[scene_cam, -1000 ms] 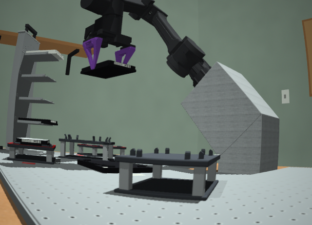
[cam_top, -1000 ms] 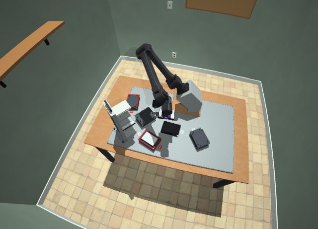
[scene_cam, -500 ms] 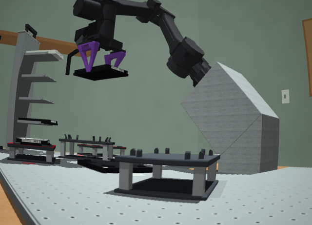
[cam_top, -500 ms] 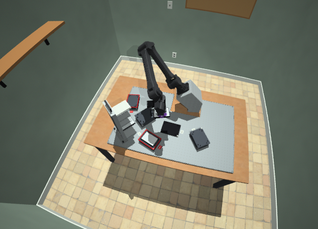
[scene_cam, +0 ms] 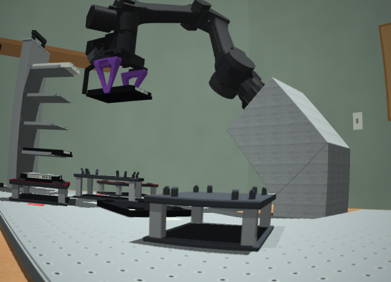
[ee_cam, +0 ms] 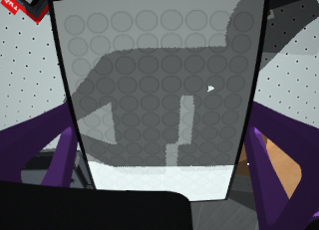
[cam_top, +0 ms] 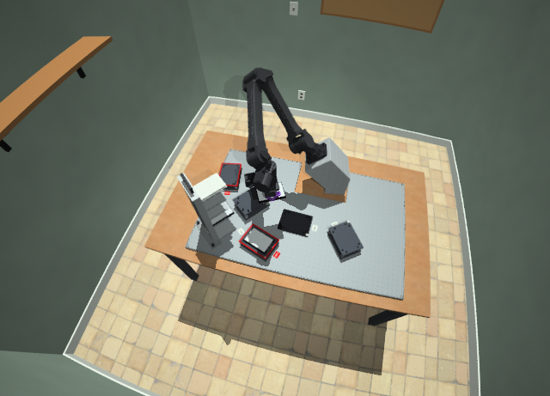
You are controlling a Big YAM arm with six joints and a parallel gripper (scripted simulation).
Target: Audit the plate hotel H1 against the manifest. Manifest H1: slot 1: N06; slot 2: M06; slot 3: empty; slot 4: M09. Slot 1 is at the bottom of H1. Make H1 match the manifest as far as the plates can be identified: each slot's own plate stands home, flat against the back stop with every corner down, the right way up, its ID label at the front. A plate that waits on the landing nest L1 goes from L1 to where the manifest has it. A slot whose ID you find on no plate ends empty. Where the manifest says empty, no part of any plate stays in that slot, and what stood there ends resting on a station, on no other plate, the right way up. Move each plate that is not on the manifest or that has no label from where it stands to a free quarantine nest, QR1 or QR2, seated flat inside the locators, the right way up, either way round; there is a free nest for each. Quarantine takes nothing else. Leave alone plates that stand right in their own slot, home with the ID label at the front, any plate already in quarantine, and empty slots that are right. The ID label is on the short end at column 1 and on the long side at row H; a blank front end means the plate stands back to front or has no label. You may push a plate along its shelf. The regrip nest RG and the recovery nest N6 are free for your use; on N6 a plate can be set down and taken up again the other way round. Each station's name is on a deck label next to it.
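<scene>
Aloft, pincer: the purple-fingered gripper (scene_cam: 120,79) hangs high over the deck, fingers spread wide and clamped across a black plate (scene_cam: 119,93).
Held plate: level in the exterior view, a white label on its right short end; lettering too small to read. From the wrist, its well grid (ee_cam: 159,78) fills the frame.
Below, top view: a dark pegged nest (cam_top: 247,204) sits just at 7 o'clock of the gripper.
Plate hotel: the grey tower (scene_cam: 24,92) stands at 9 o'clock in the exterior view. Four shelves show under its top board; one black plate (scene_cam: 47,152) lies on the lowest, the two above it look bare.
Red-rimmed nests: two. The nearer (cam_top: 259,241) carries a plate with a pale top; the farther (cam_top: 230,174) shows a dark surface, and whether that is a plate is hard to tell.
Deck: a black flat pad (cam_top: 295,222) lies at 5 o'clock of the gripper, a pegged nest (cam_top: 345,240) beyond it.
Hard to make out: deck labels are unreadable white and red tabs.
</scene>
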